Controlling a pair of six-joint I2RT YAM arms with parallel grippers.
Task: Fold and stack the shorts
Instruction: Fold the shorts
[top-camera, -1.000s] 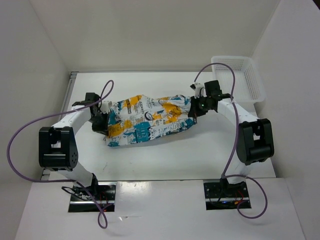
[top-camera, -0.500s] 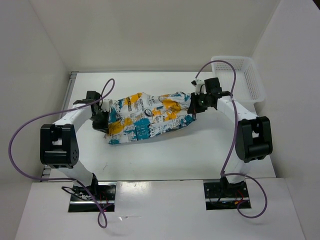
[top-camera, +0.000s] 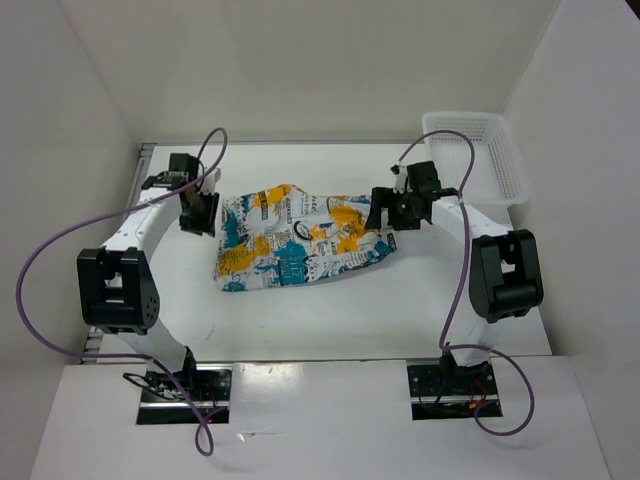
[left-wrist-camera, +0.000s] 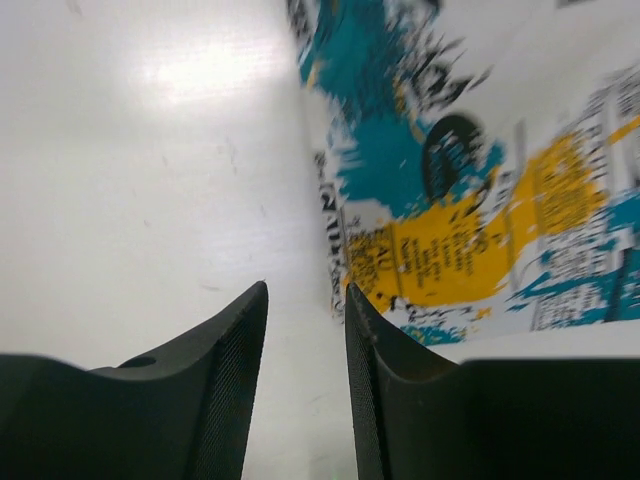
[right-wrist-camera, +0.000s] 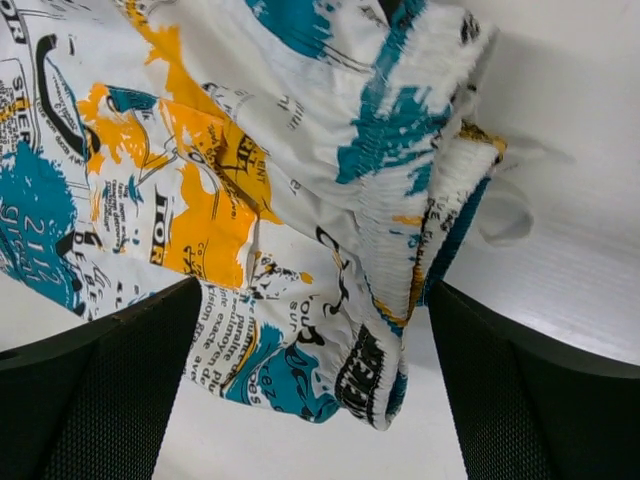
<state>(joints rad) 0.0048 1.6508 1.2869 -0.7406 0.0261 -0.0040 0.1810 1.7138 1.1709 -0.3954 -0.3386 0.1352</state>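
**Shorts lie flat, both tools hold nothing**

The white table (top-camera: 300, 325) is smooth and hard. The shorts (top-camera: 300, 245) lie in its middle, a bit toward the far edge, spread out long from left to right. I think they lie this way so they can be folded. They are soft and thin, white with blue, yellow and black patches. The right end has a crinkly stretchy band. A white plastic basket (top-camera: 480, 150) full of holes sits at the far right corner. The right tool (top-camera: 384, 213) hangs over the band end, opened wide, holding nothing. The left tool (top-camera: 197, 212) is just beside the left end, opened a little, with only bare table between its 2 fingers.
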